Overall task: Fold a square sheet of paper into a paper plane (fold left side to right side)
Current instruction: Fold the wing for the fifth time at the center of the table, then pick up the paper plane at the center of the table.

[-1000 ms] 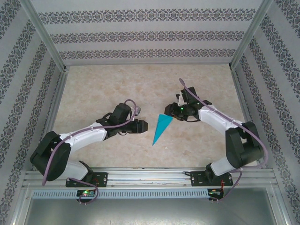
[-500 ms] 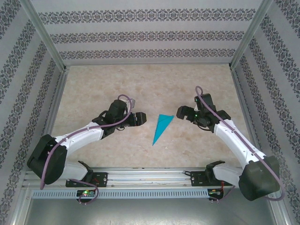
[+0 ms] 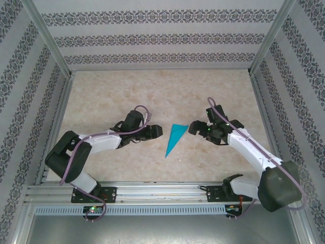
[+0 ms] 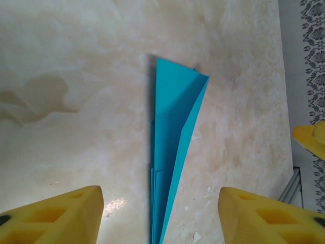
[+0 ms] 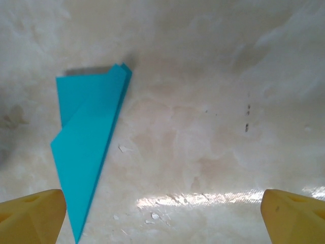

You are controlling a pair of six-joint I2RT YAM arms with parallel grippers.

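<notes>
The narrow, pointed teal-blue paper plane (image 3: 175, 138) lies flat on the beige marbled tabletop (image 3: 152, 91), near the middle of the overhead view. Its broad end points toward 1 o'clock and its sharp tip toward 7 o'clock. Neither arm touches it.

The left gripper (image 3: 155, 131) sits at about 9 o'clock from the plane, just beside its broad end, with its nose turned toward the paper. In the left wrist view its yellow foam fingers (image 4: 56, 213) are spread wide at the bottom corners. The plane (image 4: 175, 152) runs up between them from 6 o'clock toward 12 o'clock, and layered creases show along its length (one flap lifts a little off the sheet beneath).

The right gripper (image 3: 194, 128) is at roughly 2 o'clock from the plane, close to the wide end but apart from it. From the right wrist camera its yellow fingers (image 5: 30, 216) are likewise set far apart. The plane (image 5: 89, 147) lies toward 9 o'clock in that view, its tip reaching down beside the left-hand finger, with bare tabletop between the pads.
</notes>
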